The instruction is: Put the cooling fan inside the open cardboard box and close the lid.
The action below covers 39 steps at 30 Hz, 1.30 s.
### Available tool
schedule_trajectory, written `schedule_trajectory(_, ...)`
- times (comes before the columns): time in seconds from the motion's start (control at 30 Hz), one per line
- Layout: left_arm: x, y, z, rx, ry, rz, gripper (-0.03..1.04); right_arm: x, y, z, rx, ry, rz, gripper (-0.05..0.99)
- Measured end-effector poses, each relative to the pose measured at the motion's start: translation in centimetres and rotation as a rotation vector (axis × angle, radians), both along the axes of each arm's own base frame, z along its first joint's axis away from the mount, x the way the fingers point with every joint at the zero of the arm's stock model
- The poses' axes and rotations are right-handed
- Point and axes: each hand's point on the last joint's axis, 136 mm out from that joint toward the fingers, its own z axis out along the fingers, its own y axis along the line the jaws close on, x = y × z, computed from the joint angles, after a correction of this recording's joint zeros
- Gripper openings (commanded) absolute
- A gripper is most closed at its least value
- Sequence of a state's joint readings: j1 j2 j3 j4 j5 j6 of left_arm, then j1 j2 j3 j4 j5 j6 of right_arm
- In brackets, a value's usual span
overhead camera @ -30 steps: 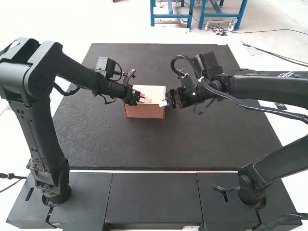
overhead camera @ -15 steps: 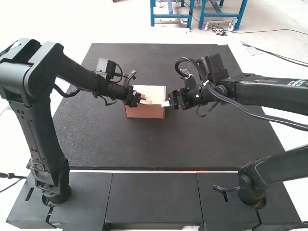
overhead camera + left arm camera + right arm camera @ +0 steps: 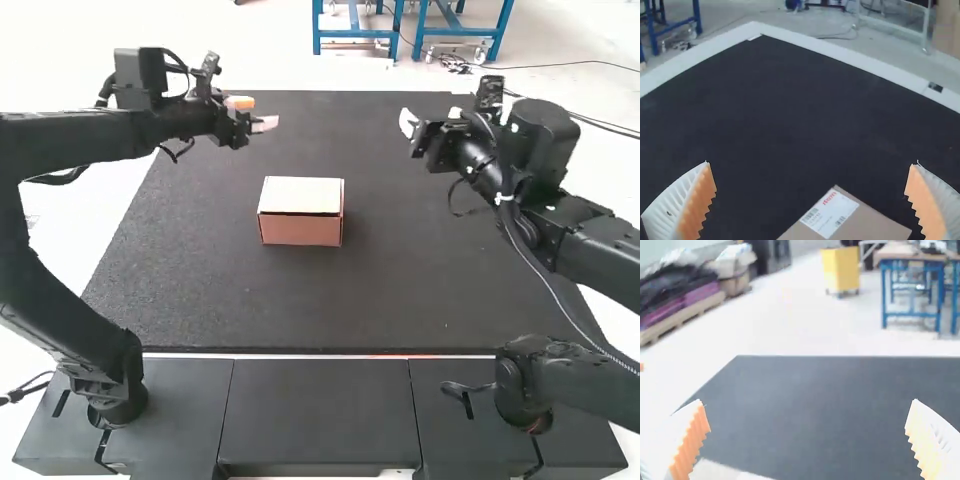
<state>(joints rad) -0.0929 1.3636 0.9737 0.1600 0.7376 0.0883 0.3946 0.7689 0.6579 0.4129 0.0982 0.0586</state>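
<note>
Covering most of the high view, the black mat (image 3: 420, 270) carries a single object at its middle, and both arms are raised above its far part. The left arm (image 3: 90, 130) stretches in from the left side, and the right arm (image 3: 540, 160) bends in from the right side, each well apart from the object below. The cardboard box (image 3: 300, 210) sits square on the mat between them with its lid lying flat and shut, touched by neither arm; what it holds cannot be seen. In the left wrist view the top of the box (image 3: 850, 225) shows a white label (image 3: 829, 213) on its lid. The left gripper (image 3: 255, 112) hangs above the far left part of the mat, beyond and to the left of the box. Its white ribbed fingers (image 3: 690, 200) with orange pads are spread wide, with only mat and box top between them. The right gripper (image 3: 430, 120) hangs above the far right part of the mat, turned toward the middle. Its fingers (image 3: 927, 435) are likewise spread wide and pinch nothing, with bare mat between them.
</note>
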Motion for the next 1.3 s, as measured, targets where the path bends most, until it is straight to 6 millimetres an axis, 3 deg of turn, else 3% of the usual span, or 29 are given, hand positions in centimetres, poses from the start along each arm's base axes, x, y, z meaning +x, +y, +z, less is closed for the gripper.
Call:
schedule_trajectory(0.07, -0.1, 2.7, 1.8, -0.007, -0.089, 0.098, 0.97, -0.2, -2.9, 0.4, 0.015, -0.064, -0.124, 0.91)
schedule_trajectory(0.13, -0.7, 5.6, 2.6, -0.008, -0.192, 0.208, 0.97, -0.3, -5.5, -0.7, 0.01, -0.083, -0.231, 0.91)
schedule_trajectory(0.27, -3.5, 8.9, 1.4, -0.01, -0.351, 0.357, 0.97, -1.1, -9.3, -4.6, -0.013, -0.069, -0.376, 0.91)
schedule_trajectory(0.47, -7.7, 9.3, -3.0, 0.012, -0.389, 0.403, 0.97, -2.7, -11.3, -7.1, -0.018, -0.099, -0.42, 0.91)
schedule_trajectory(0.67, -9.4, 8.9, -3.7, 0.039, -0.429, 0.385, 0.97, -3.5, -11.1, -9.1, -0.03, -0.099, -0.4, 0.91)
schedule_trajectory(0.83, -11.0, 8.5, -4.0, 0.043, -0.461, 0.366, 0.97, -5.7, -11.3, -4.8, 0.031, -0.272, -0.396, 0.91)
schedule_trajectory(1.03, -15.2, 7.7, -3.7, 0.009, -0.567, 0.33, 0.97, -10.2, -11.9, -0.1, 0.112, -0.493, -0.395, 0.91)
schedule_trajectory(1.13, -16.8, 7.6, -4.5, 0.01, -0.552, 0.33, 0.97, -9.3, -11.9, -1.4, 0.087, -0.434, -0.398, 0.91)
schedule_trajectory(1.23, -18.4, 7.8, -3.6, 0.023, -0.618, 0.343, 0.97, -9.2, -12.4, -1.8, 0.057, -0.419, -0.432, 0.91)
schedule_trajectory(1.3, -18.3, 8.5, -3.4, 0.044, -0.635, 0.377, 0.97, -9.0, -13.2, -2.4, 0.037, -0.394, -0.474, 0.91)
